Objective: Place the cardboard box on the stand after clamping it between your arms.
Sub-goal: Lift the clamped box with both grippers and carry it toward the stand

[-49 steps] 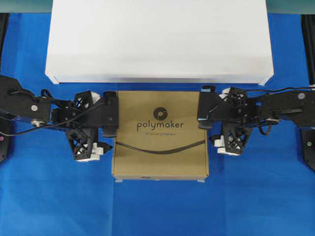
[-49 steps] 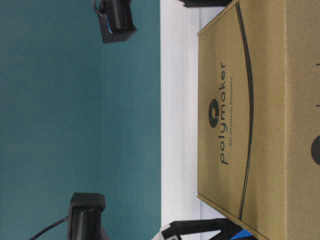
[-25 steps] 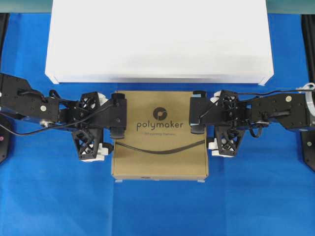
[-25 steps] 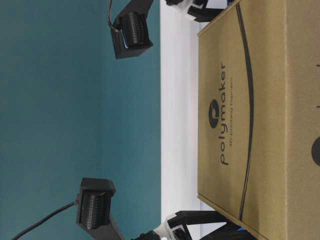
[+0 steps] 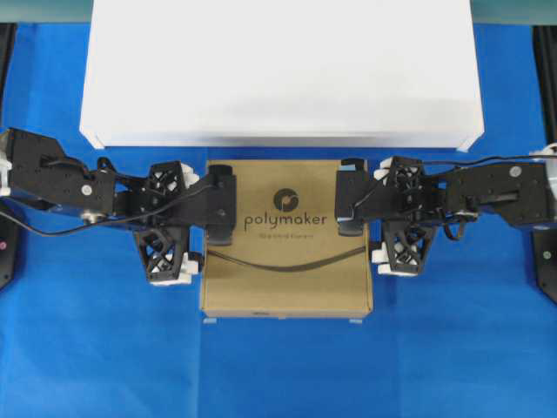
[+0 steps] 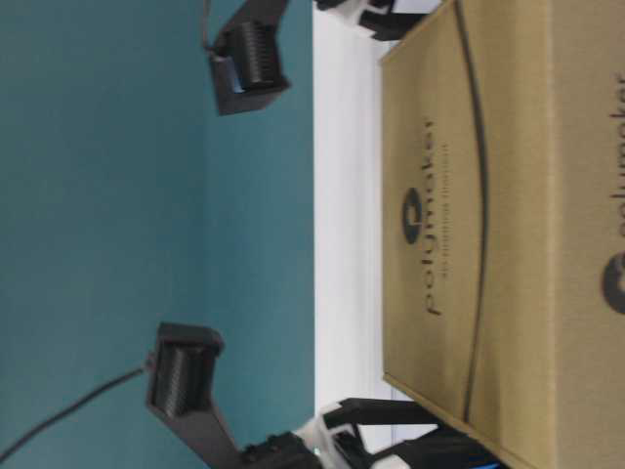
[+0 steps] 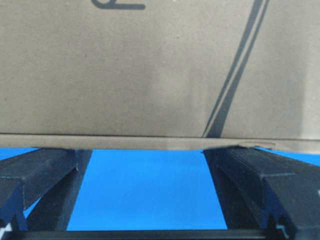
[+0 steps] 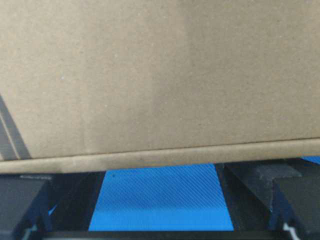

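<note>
The brown cardboard box (image 5: 285, 261) with its polymaker logo lies just in front of the white stand (image 5: 278, 70). My left gripper (image 5: 200, 219) is open and presses against the box's left side. Its black fingers (image 7: 45, 167) reach under the box's edge (image 7: 150, 142), with bare blue cloth between them. My right gripper (image 5: 374, 213) is open too and presses the right side in the same way, fingers (image 8: 280, 185) under the box (image 8: 160, 75). Both wrist camera blocks overhang the box's top. In the table-level view the box (image 6: 488, 225) looks blurred.
A blue cloth (image 5: 278, 374) covers the table around the box and stand. Black arm bases (image 5: 544, 261) stand at the far left and right edges. A teal wall (image 6: 117, 215) rises behind the stand.
Both arms have closed in from the sides, the left one moving further right. The box has shifted slightly right and sits differently in the table-level view. Both grippers stay open.
</note>
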You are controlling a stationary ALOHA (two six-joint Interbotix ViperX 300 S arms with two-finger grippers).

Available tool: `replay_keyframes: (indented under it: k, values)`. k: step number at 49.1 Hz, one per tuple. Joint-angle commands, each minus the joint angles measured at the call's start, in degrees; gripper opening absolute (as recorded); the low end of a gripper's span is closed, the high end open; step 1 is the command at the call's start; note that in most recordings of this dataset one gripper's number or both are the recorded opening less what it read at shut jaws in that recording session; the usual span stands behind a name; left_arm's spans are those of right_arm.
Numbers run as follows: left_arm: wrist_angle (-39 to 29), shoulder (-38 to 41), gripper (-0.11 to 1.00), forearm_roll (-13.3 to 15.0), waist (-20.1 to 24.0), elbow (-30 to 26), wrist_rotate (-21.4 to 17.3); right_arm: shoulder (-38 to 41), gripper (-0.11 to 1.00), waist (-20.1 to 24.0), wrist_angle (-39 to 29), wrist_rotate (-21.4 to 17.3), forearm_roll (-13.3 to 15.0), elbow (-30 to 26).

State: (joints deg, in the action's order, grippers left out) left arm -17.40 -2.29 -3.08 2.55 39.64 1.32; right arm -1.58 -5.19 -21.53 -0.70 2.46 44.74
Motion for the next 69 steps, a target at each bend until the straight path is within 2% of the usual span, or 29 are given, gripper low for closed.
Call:
replay_keyframes:
  k: [1,14,26,43,50,69]
  values:
    - [-2.7,-3.4,0.86,0.2,-0.1,-7.1,1.1,-4.2,0.99,-0.2,-2.6,-0.6,-0.9,-6.5]
    - [-18.6,-8.8,0.86,0.2,0.1,-18.6,0.7,-10.8,0.99,-0.3,-19.7,-0.4,-1.7,-15.6]
    - [-27.1,-10.6,0.86,0.2,0.4,-25.6,0.3,-12.6,0.99,-0.3,-27.9,-0.4,-1.7,-20.7]
    - [-29.1,-10.6,0.86,0.2,1.3,-25.8,-0.1,-12.7,0.99,-0.3,-27.9,1.6,-1.6,-21.9]
    - [-29.1,-10.2,0.86,0.2,2.9,-25.7,-0.3,-12.7,0.99,-1.1,-24.8,3.3,-1.6,-21.7]
    - [-28.8,-8.4,0.86,0.2,6.6,-26.1,-5.7,-11.5,0.99,-5.3,-22.8,10.1,-2.4,-22.3]
